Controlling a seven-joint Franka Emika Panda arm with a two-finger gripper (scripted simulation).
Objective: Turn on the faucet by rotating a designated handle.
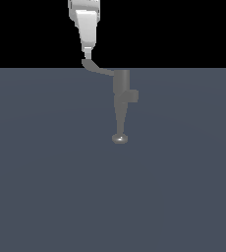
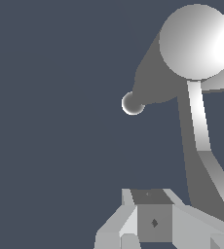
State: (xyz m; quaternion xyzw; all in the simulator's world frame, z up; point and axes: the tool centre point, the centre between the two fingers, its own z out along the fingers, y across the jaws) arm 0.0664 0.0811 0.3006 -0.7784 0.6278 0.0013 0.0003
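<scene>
I work in a bare simulated scene, not a real room: a flat, featureless slate-blue floor [image 1: 51, 187] runs to a straight horizon under a plain black backdrop [image 1: 183, 29], and the lone grey faucet [image 1: 121, 96] is rendered in smooth, untextured shapes with no furniture around

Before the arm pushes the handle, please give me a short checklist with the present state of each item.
1. Gripper at the handle's paddle end: ok.
2. Jaws touching the handle: cannot tell.
3. Jaws open or shut: cannot tell.
4. Gripper away from the spout tip: ok.
5. Faucet and side block in exterior view: ok.
6. Handle already rotated: cannot tell.
</scene>
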